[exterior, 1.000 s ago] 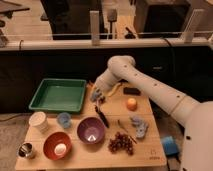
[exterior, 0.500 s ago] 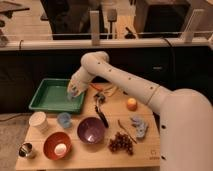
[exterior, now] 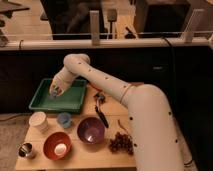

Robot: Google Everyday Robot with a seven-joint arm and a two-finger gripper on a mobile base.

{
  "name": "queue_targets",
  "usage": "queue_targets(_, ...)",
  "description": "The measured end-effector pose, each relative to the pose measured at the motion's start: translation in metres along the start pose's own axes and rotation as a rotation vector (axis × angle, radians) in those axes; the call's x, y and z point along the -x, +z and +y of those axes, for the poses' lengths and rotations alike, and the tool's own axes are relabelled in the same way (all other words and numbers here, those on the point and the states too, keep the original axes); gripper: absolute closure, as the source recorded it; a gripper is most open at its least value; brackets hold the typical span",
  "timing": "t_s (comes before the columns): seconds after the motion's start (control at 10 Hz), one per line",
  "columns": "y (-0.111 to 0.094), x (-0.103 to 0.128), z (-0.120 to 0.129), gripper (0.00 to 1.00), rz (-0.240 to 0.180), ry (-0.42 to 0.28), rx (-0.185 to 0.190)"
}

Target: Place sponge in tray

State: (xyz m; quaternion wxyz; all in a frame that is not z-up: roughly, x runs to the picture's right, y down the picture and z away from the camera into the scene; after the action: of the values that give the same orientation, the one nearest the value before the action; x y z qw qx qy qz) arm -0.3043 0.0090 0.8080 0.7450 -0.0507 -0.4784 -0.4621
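The green tray (exterior: 75, 101) lies at the back left of the wooden table. My gripper (exterior: 54, 92) hangs over the tray's left half, well above its floor. A small light-blue block, the sponge (exterior: 53, 93), shows right at the gripper's tip inside the tray's outline. The sponge is clear of the tray floor. The arm reaches in from the right and arches over the tray's back rim.
In front of the tray stand a white cup (exterior: 39, 121) and a small blue cup (exterior: 64, 119). A purple bowl (exterior: 91, 130), a red bowl (exterior: 56, 145) and a metal cup (exterior: 26, 150) are nearer the front edge. Grapes (exterior: 120, 142) and a black utensil (exterior: 101, 117) lie to the right.
The arm has swung left from the middle of the table to over the tray, and the gripper with the light-blue sponge is now above the tray's left half.
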Motion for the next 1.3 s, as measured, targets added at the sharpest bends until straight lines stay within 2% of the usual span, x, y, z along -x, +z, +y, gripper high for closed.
queue_targets(0.1, 0.019, -0.006, 0.004, 0.63, -0.040, -0.071, -0.027)
queue_targets(0.2, 0.029, -0.010, 0.006, 0.54, -0.063, -0.109, -0.040)
queue_targets(0.4, 0.043, -0.018, 0.008, 0.33, -0.101, -0.168, -0.061)
queue_targets(0.6, 0.048, -0.024, 0.011, 0.21, -0.119, -0.219, -0.078)
queue_targets(1.0, 0.042, -0.037, 0.022, 0.20, -0.120, -0.258, -0.094)
queue_targets(1.3, 0.021, -0.043, 0.032, 0.20, -0.079, -0.222, -0.077)
